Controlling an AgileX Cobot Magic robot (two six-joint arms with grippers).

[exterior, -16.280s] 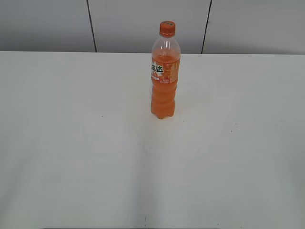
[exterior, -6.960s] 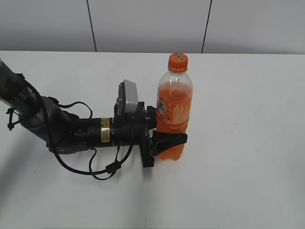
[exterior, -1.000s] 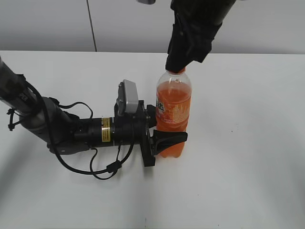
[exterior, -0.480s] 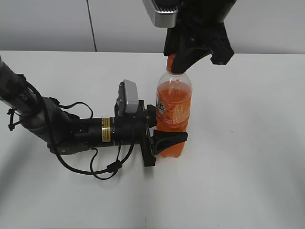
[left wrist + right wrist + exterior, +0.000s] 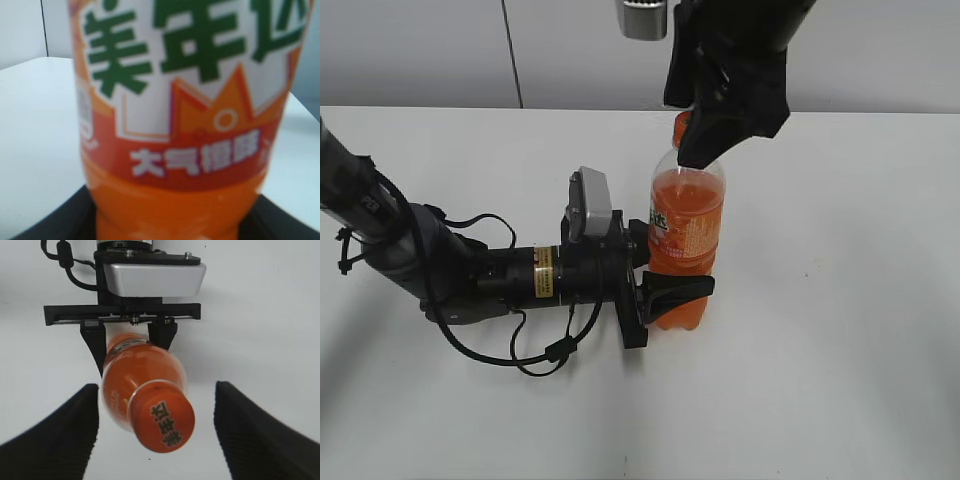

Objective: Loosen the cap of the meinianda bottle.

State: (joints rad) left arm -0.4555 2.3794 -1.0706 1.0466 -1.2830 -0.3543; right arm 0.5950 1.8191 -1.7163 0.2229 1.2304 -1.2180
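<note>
The meinianda bottle (image 5: 685,235) stands upright on the white table, full of orange drink. My left gripper (image 5: 672,268) lies low on the table and is shut on the bottle's lower body. In the left wrist view the label (image 5: 190,85) fills the frame, with dark fingers (image 5: 60,222) at both sides of the bottle. My right gripper (image 5: 705,130) hangs over the bottle's top. Seen from above, the orange cap (image 5: 162,421) sits between its black ribbed fingers (image 5: 60,435), with a clear gap on each side. The right gripper (image 5: 156,405) is open.
The left arm with its cables (image 5: 470,280) stretches across the table's left half. A grey panelled wall (image 5: 420,50) runs behind the table's far edge. The table top (image 5: 840,330) is bare white to the right of the bottle and in front of it.
The right gripper was closed around the cap a second ago; it turned, then its jaws spread apart off the cap. The bottle and the left gripper have stayed put.
</note>
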